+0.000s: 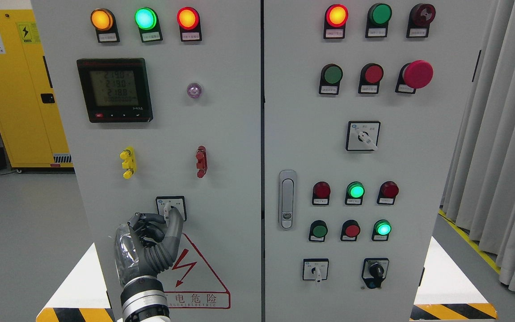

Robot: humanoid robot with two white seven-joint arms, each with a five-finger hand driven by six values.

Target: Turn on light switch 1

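A small rotary selector switch (177,203) with a white knob (167,208) sits low on the left cabinet door (221,147). My left hand (168,218) comes up from the bottom edge left of the middle. Its thumb (176,223) and curled fingers (148,222) close around the knob's lower end, and the hand hides the lower part of the switch plate. The right hand is out of view.
The left door also carries three lit lamps (145,19), a digital meter (114,89), yellow (128,162) and red (201,161) handles and a warning triangle (195,268). The right door holds lamps, push buttons, a red mushroom button (417,74), other selector switches (315,270) and a door latch (287,199). A yellow cabinet (20,89) stands at the left and curtains (503,134) hang at the right.
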